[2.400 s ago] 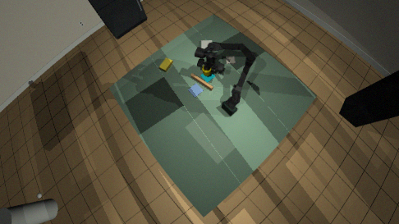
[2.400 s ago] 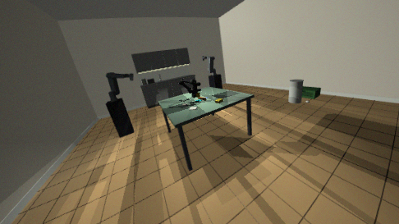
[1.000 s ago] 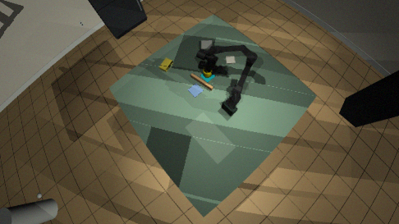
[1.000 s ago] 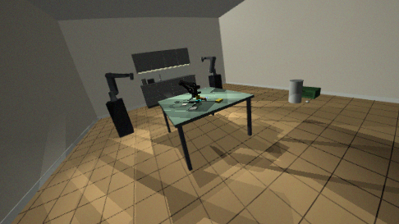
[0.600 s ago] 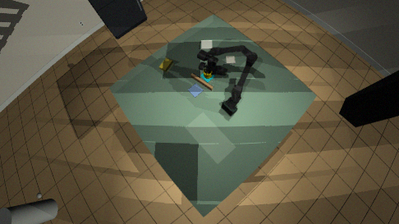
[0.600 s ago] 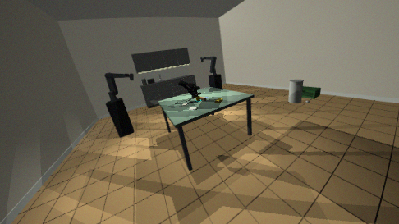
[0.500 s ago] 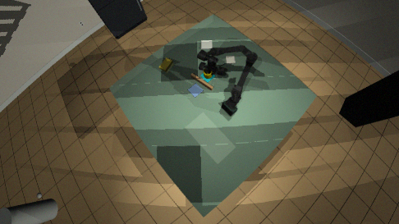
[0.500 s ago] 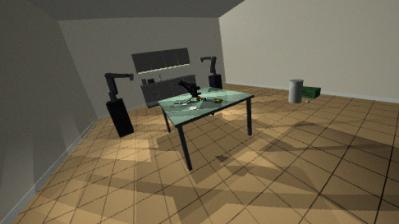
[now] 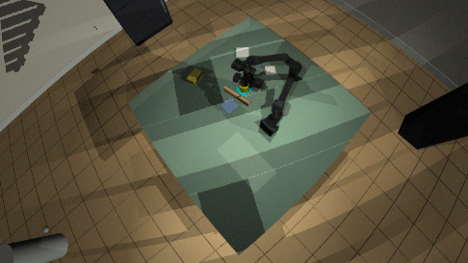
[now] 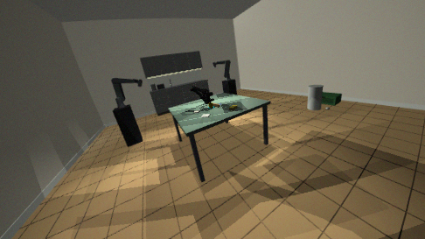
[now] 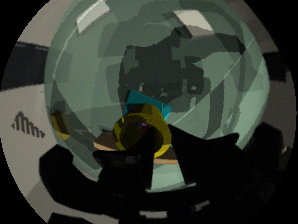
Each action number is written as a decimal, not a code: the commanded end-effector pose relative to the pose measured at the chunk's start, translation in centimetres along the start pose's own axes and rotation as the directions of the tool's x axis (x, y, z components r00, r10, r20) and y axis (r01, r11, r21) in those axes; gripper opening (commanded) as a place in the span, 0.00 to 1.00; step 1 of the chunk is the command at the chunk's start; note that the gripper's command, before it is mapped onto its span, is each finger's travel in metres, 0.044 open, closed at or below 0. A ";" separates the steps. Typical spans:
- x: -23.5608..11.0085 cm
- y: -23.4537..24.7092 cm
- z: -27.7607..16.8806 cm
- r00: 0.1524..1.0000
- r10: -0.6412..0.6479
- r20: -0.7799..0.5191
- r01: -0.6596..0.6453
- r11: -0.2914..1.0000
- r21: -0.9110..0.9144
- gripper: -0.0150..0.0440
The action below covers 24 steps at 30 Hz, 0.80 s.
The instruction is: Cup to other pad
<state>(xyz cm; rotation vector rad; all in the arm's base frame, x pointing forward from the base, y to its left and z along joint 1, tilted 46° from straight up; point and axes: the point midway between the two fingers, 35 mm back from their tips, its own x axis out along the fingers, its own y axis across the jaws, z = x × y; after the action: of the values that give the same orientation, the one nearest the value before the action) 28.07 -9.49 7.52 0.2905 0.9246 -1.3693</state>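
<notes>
Cup stands upright on table, on cyan pad; gripper jaws slightly spread beside it, not pinching. Likely rigid, light, tippy with marbles: grip mid-wall, keep level

The cup stands on a pad on the worktop, directly below the end effector. A bar lies just beside the pad.
</notes>
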 end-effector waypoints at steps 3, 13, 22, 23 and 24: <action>0.0 0.0 0.0 1.000 -0.001 0.000 0.001 1.000 0.001 0.50; -0.9 0.1 0.0 1.000 0.000 -0.001 0.000 1.000 0.001 0.50; -2.2 0.1 0.0 1.000 0.001 0.000 -0.001 1.000 0.000 0.50; -2.3 0.1 0.0 1.000 0.001 0.000 -0.001 1.000 0.000 0.50; -2.5 0.1 0.0 1.000 0.001 0.000 -0.001 1.000 0.000 0.50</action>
<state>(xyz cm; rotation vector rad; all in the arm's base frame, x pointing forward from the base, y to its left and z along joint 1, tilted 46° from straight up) 28.15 -8.10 8.82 0.2842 0.9268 -1.3714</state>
